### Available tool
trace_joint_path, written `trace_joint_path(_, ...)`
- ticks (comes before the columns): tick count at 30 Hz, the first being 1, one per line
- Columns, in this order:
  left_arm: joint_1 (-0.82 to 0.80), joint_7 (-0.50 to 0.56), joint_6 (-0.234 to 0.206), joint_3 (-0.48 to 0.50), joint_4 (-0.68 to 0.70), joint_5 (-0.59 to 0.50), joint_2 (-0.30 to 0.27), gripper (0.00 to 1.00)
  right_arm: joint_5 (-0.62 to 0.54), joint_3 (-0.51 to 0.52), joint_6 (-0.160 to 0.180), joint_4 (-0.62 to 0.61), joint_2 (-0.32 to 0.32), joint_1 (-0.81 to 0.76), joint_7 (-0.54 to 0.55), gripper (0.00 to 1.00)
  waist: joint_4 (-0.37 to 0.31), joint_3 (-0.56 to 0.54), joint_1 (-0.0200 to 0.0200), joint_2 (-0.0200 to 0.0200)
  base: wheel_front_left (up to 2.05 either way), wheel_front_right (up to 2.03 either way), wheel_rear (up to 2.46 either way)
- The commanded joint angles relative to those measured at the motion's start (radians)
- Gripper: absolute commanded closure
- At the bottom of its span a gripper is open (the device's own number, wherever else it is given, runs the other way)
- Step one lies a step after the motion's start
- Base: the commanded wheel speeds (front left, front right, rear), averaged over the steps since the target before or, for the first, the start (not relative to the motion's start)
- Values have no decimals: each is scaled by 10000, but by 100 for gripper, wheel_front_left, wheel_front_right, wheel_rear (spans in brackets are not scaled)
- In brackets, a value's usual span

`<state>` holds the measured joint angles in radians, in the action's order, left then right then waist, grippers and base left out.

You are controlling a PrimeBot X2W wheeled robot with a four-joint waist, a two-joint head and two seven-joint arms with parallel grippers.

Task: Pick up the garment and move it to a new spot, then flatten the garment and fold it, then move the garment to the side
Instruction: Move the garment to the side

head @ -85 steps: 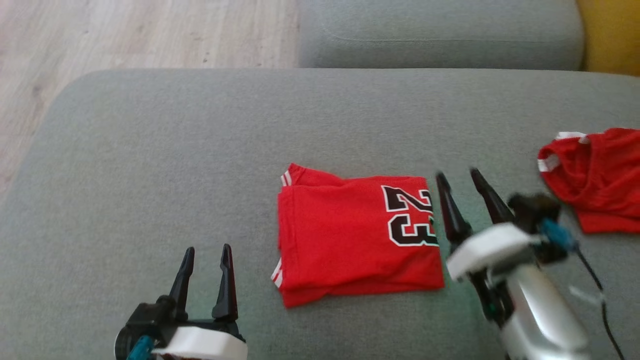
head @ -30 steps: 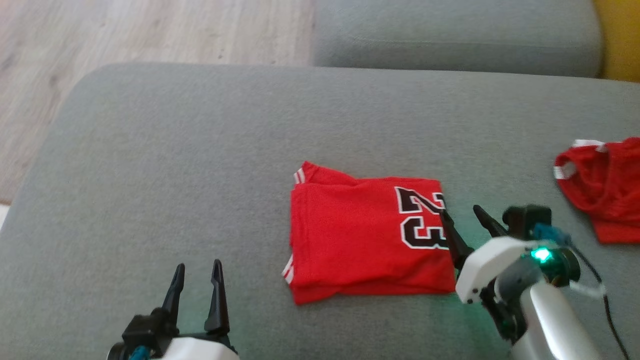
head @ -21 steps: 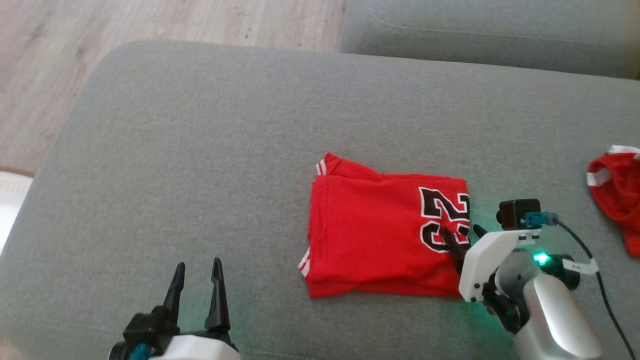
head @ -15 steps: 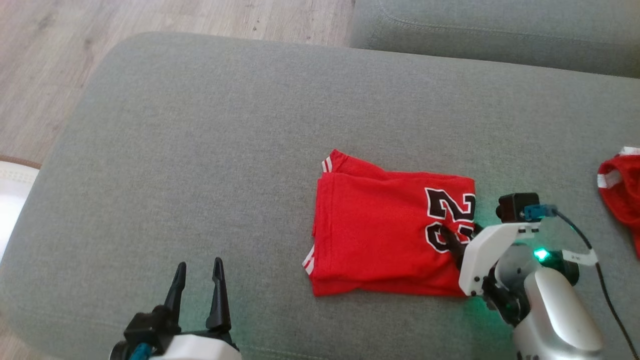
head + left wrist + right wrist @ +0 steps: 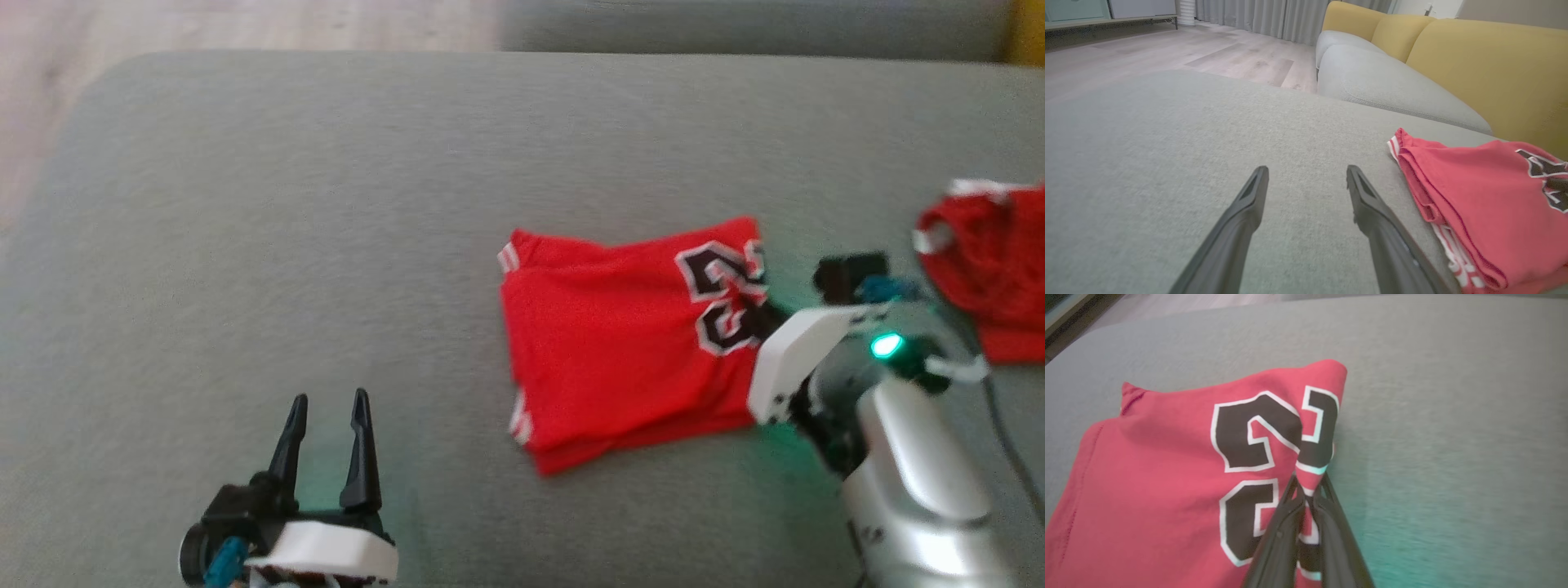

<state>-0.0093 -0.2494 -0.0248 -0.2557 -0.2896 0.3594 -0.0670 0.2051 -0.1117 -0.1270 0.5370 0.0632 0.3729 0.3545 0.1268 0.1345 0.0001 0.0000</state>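
At the lower right of the head view, the silver right forearm (image 5: 914,482) leans up and to the left out of the corner, its white wrist housing (image 5: 796,355) reaching the right-hand edge of the folded red jersey with the black "23" outlined in white (image 5: 612,351). A green light (image 5: 886,345) glows on the wrist. The right fingers (image 5: 1286,539) are pressed together on a pinch of jersey cloth at the numerals, and the right wrist view shows the fabric drawn up into a small ridge between their tips, with the near edge of the garment lifted off the surface.

The left fingers (image 5: 360,457) sit at the lower left, pointing up the view and spread wide with nothing between them; the left wrist view shows them (image 5: 1237,232) low over the grey sofa cushion (image 5: 286,204), the jersey lying off to their right.

The jersey rests on the cushion right of centre. Its long axis runs left to right across the head view, tilted so the numbered right end lies further up the view than the left end, where white-striped trim (image 5: 508,260) shows at the corners. A second, crumpled red garment (image 5: 988,278) lies apart at the right edge.
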Motion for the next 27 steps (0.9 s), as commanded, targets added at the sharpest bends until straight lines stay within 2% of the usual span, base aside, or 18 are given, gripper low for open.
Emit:
trace_joint_path(1,-428,-123,24,341,360,-132,9,0,-93,-109,-37,-572,266,530,-181,100,-836,192,-1,0,0,0,0)
trace_joint_path(6,-688,-123,95,301,417,-250,-65,0,-94,-130,-37,-1314,728,652,-119,100,-2137,523,-1,0,0,0,0)
trace_joint_path(7,-688,-123,95,301,417,-250,-65,0,-94,-130,-37,-1314,728,652,-119,100,-2137,523,-1,0,0,0,0)
trace_joint_path(15,-1491,-19,233,38,462,-501,-216,0,29,88,-37,-2670,1523,805,136,100,-3565,1276,-1,0,0,0,0)
trace_joint_path(22,-1821,111,223,-63,524,-571,-321,0,84,271,-37,-3295,1619,947,196,100,-3950,1543,-1,0,0,0,0)
trace_joint_path(27,-1809,98,173,-80,394,-498,-314,0,120,403,-37,-3205,1615,1468,218,100,-3647,1381,-1,0,0,0,0)
